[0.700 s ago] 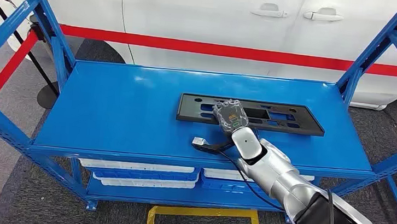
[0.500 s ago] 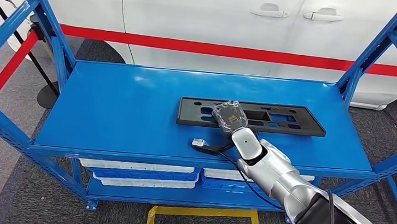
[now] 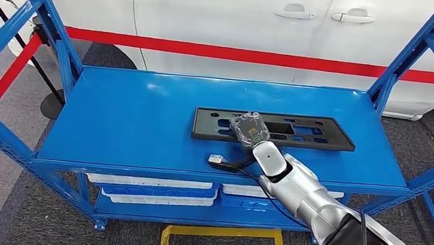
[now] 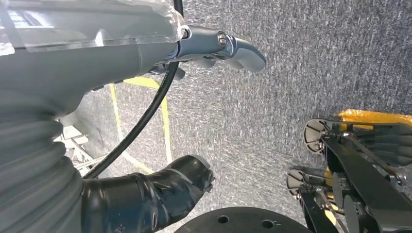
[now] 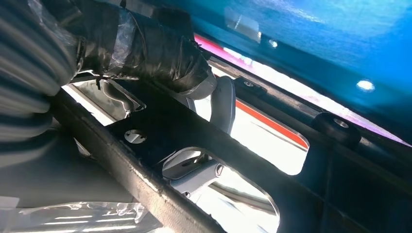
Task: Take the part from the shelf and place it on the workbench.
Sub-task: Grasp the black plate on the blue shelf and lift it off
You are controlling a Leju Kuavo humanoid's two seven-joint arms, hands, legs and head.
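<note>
The part [image 3: 316, 132] is a long black plastic frame with cut-outs, lying across the blue shelf [image 3: 136, 121] right of its middle. My right hand [image 3: 250, 127] grips it at its left half. In the right wrist view the taped thumb [image 5: 160, 53] lies over the black bar of the part [image 5: 160, 131], and grey fingers [image 5: 194, 174] show through the openings underneath. My left hand [image 4: 121, 53] hangs over the grey carpet, holding nothing, fingers apart.
Blue uprights [image 3: 407, 57] flank the shelf on both sides. A white car [image 3: 224, 21] stands behind a red barrier belt. White bins [image 3: 154, 190] sit on the level below. A small grey connector [image 3: 217, 157] on the arm's cable hangs at the shelf's front edge. Yellow floor tape [image 3: 222, 231] runs below.
My right hand and the part have shifted very slightly to the left and toward me. The left arm has not moved.
</note>
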